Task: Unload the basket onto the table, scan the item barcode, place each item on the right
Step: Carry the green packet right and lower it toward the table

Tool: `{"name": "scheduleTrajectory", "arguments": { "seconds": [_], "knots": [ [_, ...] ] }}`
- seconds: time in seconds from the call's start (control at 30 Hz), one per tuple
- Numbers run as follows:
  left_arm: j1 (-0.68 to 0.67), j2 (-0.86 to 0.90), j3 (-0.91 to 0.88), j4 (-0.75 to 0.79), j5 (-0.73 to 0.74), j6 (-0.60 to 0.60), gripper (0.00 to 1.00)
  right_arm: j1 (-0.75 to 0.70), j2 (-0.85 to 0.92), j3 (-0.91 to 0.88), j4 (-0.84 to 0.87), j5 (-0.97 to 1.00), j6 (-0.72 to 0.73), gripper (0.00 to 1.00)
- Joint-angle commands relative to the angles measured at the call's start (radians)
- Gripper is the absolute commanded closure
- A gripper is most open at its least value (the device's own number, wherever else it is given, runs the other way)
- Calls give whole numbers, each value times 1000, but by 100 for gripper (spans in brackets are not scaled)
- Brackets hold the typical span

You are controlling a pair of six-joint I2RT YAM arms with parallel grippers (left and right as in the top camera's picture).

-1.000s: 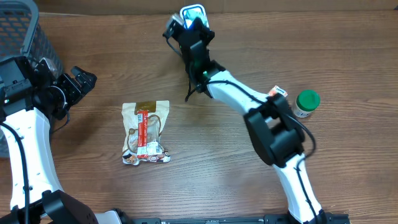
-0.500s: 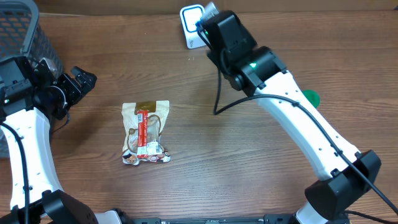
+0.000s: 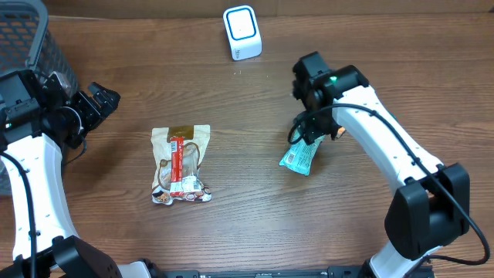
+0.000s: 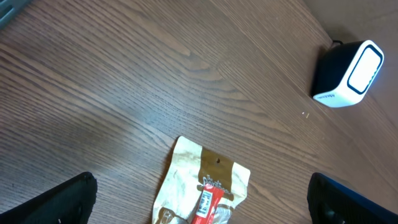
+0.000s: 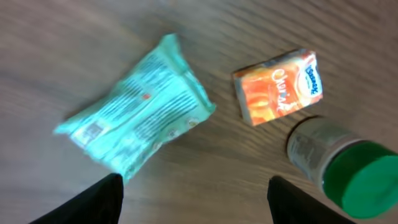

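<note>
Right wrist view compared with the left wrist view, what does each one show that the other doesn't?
Only the right wrist view shows the teal packet, the small orange carton and the green-lidded jar. Only the left wrist view shows the tan snack pouch and the white scanner. Both share the wooden table.

Brown wood-grain tabletop point(image 3: 247, 232) under even light, dark mesh basket point(image 3: 27, 35) at far-left corner.
</note>
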Motion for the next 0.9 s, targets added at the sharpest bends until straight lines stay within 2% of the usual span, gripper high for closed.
{"name": "scheduleTrajectory", "arguments": {
  "seconds": [0.0, 0.07, 0.2, 0.3, 0.43, 0.57, 0.67, 0.87],
  "knots": [
    [1, -16, 6, 1, 0, -5, 0, -18, 5, -30, 64, -96, 263, 29],
    [1, -16, 6, 1, 0, -5, 0, -17, 5, -36, 76, -248, 358, 29],
    [1, -16, 6, 1, 0, -5, 0, -1, 5, -80, 141, -498, 396, 33],
    [1, -16, 6, 1, 0, -5, 1, 27, 5, -139, 241, -560, 483, 36],
    [1, -16, 6, 1, 0, -5, 1, 72, 5, -247, 417, -522, 620, 39],
    [1, -16, 6, 1, 0, -5, 0, 99, 5, -344, 530, -375, 714, 39],
    [1, -16, 6, 1, 0, -5, 1, 99, 5, -389, 555, -289, 742, 39],
    [1, -16, 6, 1, 0, -5, 1, 58, 5, -402, 482, -135, 742, 37]
  ]
}}
